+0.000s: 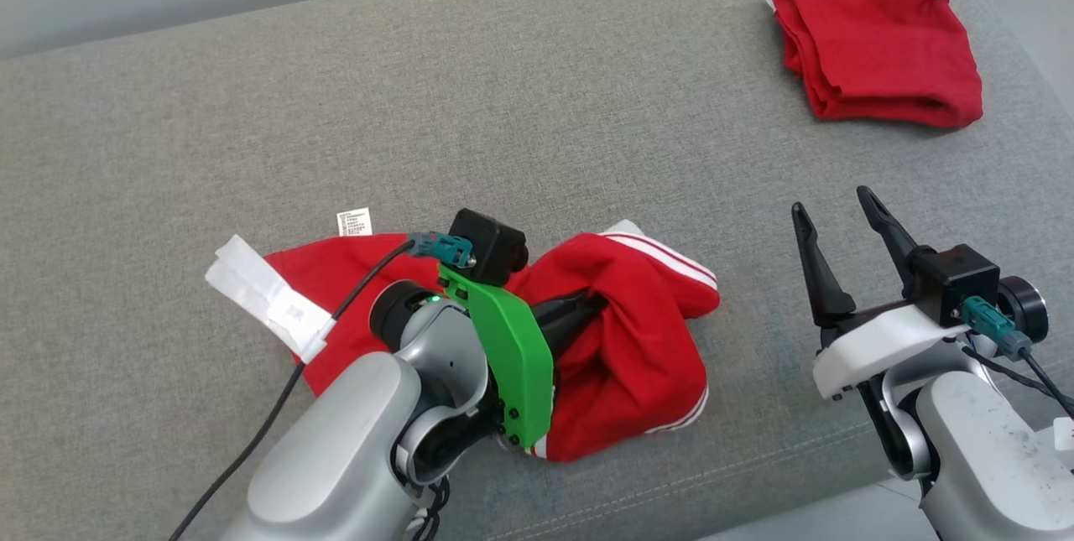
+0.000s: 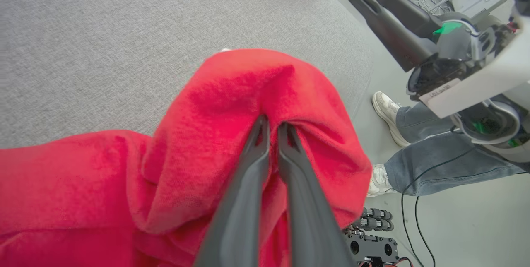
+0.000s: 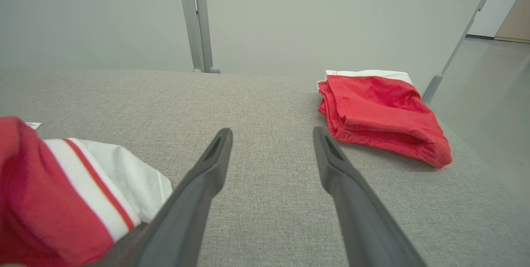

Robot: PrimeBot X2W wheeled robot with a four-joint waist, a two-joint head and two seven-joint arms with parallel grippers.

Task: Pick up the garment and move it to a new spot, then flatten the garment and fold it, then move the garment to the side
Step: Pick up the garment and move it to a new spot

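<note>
Red garment in left end effector

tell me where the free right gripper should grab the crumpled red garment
Probably the white-striped hem at the right end of the crumpled red garment. It sticks out as a free edge over the grey surface, on the side facing the open right gripper. Come in low from the robot's right. The left gripper is shut on a fold in the middle.
</note>
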